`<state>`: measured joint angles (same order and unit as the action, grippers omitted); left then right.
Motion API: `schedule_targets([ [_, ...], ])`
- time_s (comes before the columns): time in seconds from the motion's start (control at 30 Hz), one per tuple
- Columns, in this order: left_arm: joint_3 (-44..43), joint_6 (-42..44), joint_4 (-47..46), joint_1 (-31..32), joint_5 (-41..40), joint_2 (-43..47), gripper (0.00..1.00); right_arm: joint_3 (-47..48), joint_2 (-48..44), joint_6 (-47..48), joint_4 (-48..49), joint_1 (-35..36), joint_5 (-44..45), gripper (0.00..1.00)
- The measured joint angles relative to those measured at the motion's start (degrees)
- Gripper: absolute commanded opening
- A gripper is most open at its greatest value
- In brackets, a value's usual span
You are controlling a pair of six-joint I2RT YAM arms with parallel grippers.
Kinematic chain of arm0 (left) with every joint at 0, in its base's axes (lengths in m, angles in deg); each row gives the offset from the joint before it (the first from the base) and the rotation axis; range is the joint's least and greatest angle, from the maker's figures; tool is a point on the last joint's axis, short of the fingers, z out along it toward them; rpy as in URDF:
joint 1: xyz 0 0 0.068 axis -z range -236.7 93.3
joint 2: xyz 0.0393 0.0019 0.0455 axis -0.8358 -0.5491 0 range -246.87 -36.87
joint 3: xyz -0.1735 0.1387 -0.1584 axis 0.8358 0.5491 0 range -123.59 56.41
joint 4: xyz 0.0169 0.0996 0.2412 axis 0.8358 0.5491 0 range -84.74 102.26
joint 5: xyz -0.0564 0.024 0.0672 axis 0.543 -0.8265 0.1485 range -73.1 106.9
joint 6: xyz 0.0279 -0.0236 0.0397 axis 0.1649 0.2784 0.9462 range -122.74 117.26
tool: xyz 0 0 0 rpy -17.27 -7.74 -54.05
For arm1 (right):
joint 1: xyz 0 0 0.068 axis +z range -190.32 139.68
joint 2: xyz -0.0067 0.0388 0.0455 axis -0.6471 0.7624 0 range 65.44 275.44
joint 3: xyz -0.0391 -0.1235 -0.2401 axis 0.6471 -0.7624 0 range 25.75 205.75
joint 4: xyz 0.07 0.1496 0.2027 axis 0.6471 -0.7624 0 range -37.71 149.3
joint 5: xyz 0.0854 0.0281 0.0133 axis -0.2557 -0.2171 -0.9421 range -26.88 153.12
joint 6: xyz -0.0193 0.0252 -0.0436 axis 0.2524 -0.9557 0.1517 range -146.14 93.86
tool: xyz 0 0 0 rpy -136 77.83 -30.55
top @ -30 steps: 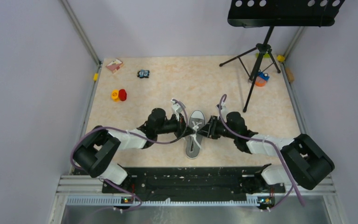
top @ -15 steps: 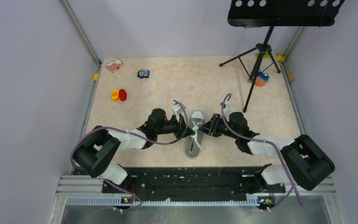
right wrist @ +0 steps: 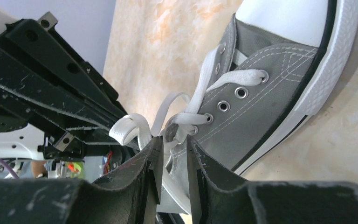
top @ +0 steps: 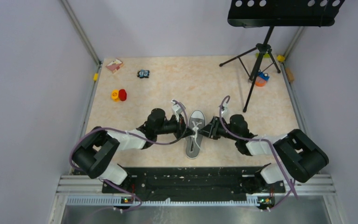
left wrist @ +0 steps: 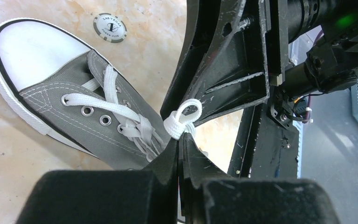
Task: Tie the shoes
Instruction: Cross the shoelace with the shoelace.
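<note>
From above, the grey sneaker (top: 195, 134) is lying on the tabletop (top: 200, 84) between the two arms, with its toe pointing away from their bases. The left gripper (top: 187, 127) and right gripper (top: 205, 130) are meeting over its lacing.

In the left wrist view, the left gripper (left wrist: 181, 142) is clenching a small loop of white lace (left wrist: 183, 117). A poker chip (left wrist: 109, 27) is lying near the toe cap.

In the right wrist view, the right gripper (right wrist: 173, 147) is sitting with its jaws slightly apart and lace running into the gap. I cannot tell whether it is pinching the lace.
</note>
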<state>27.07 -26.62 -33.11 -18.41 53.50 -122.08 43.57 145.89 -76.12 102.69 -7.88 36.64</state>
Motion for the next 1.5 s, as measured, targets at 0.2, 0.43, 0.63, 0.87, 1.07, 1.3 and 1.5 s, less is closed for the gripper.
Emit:
schedule_targets([
  [0.2,0.0,0.02,0.09,0.0,0.02,0.0,0.0,-1.86,0.24,-1.42,4.63,0.0,-1.68,0.26],
  [0.43,0.02,0.09,0.63,-0.31,0.04,0.0,0.0,-2.84,1.07,-2.71,7.65,0.0,-2.58,0.26],
  [0.63,0.39,0.15,1.07,-0.37,0.07,0.0,0.0,-2.84,1.31,-2.8,8.9,0.0,-3.67,0.25],
  [0.87,0.44,0.17,1.16,-0.37,0.28,0.0,0.0,-2.78,3.96,-3.13,10.1,0.0,-4.98,0.22],
  [1.07,0.44,0.17,1.22,-0.37,0.83,0.0,0.0,-2.75,5.7,-4.31,12.52,0.0,-5.66,0.15],
  [1.3,0.44,0.13,1.38,-0.59,1.49,0.0,0.0,-2.73,6.36,-5.33,14.45,0.0,-6.45,0.15],
  [1.5,0.44,0.09,1.44,-0.72,1.64,0.0,0.0,-2.67,6.64,-5.75,14.95,-0.04,-6.71,0.18],
])
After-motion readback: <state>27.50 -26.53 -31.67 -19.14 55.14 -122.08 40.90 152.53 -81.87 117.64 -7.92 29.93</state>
